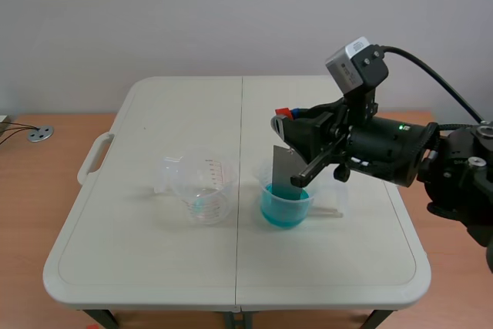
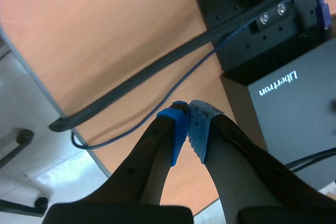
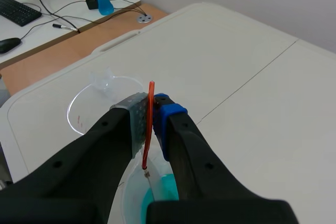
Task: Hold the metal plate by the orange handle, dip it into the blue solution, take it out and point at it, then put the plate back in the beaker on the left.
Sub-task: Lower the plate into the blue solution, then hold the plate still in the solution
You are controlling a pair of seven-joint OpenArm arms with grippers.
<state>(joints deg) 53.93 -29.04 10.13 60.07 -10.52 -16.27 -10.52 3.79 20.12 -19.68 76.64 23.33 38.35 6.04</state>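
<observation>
1. The right gripper (image 3: 153,113) is pinched on the orange handle (image 3: 151,90). The thin strip is squeezed flat between the two pads, so the plate (image 1: 288,169) hangs straight down under the gripper without twisting.
2. The plate's lower edge sits in the blue solution (image 1: 285,212), in the right beaker (image 1: 266,190) directly below the gripper. Gripping high on the handle leaves the fingers clear of the liquid, I'd say.
3. So this looks like the dip itself. Lifting out, pointing and the return aren't done yet.
4. The left beaker (image 1: 202,189) stands just beside the blue one, ahead of the gripper — handy for the last step.
5. Pose: the right arm comes in low over the worktop (image 1: 154,121), forearm roughly level, fingers aimed across toward the left beaker.
6. The left gripper (image 2: 188,129) is closed on nothing with its pads touching. It's off over a wooden surface (image 2: 105,35) with cables (image 2: 131,85) — moving, presumably for the pointing bit.
</observation>
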